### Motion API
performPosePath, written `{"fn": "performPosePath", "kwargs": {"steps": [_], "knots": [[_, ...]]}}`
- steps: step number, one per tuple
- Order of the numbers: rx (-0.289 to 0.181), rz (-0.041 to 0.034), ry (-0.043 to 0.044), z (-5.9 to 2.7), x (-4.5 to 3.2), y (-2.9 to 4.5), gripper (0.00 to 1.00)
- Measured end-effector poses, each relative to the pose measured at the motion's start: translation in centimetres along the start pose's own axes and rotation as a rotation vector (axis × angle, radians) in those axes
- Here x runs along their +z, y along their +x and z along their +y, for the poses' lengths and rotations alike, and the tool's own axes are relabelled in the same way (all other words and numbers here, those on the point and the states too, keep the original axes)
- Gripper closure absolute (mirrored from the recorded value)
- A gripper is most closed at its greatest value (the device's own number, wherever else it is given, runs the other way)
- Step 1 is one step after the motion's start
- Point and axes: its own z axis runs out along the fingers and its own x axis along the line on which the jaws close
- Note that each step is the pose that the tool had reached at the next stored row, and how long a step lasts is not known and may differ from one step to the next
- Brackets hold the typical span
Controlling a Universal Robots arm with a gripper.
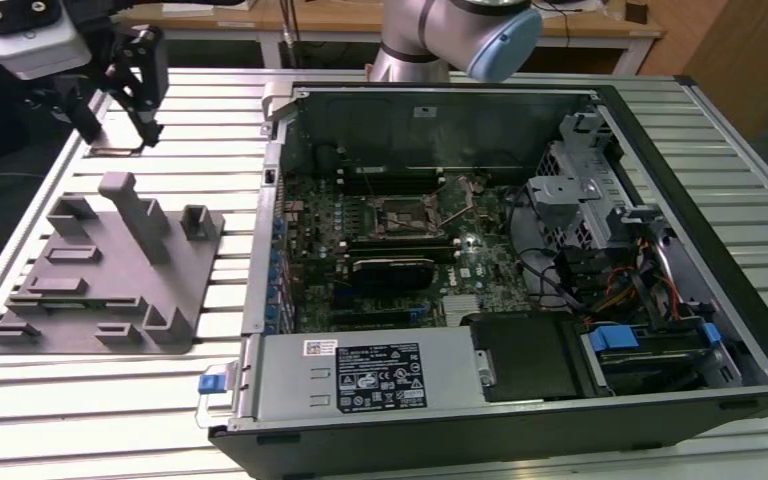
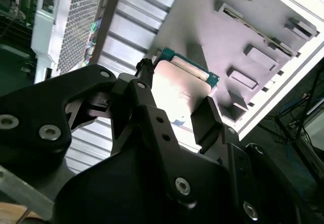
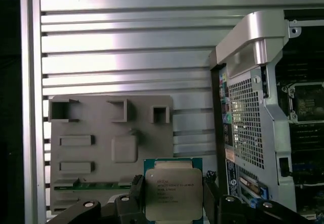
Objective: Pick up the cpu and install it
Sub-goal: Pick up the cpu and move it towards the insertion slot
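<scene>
The cpu (image 3: 172, 193) is a small flat square chip with a silvery top and a green rim. It hangs level between my gripper's (image 3: 173, 196) two black fingers, which press on opposite edges of it. In the second wrist view the cpu (image 2: 183, 90) shows from below inside the gripper (image 2: 174, 95). In the exterior view my gripper (image 1: 120, 140) holds the cpu (image 1: 115, 150) in the air at the far left, above the slatted table and apart from the computer case. The black motherboard socket (image 1: 398, 213) lies inside the open case.
A grey plastic fixture block (image 1: 104, 270) with upright posts lies on the slatted metal table (image 1: 117, 400), left of the open computer case (image 1: 491, 250). The case wall (image 3: 248, 82) rises between the gripper and the socket (image 3: 309, 102). Cables and a drive cage crowd the case's right side.
</scene>
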Motion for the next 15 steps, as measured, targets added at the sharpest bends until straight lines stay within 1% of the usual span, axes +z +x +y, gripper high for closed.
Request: {"fn": "performPosePath", "kwargs": {"steps": [7, 15], "knots": [[0.000, 0.0000, 0.0000, 0.20, 0.14, -2.85, 0.45], [0.000, 0.0000, 0.0001, 0.40, 0.28, -5.60, 0.45]]}}
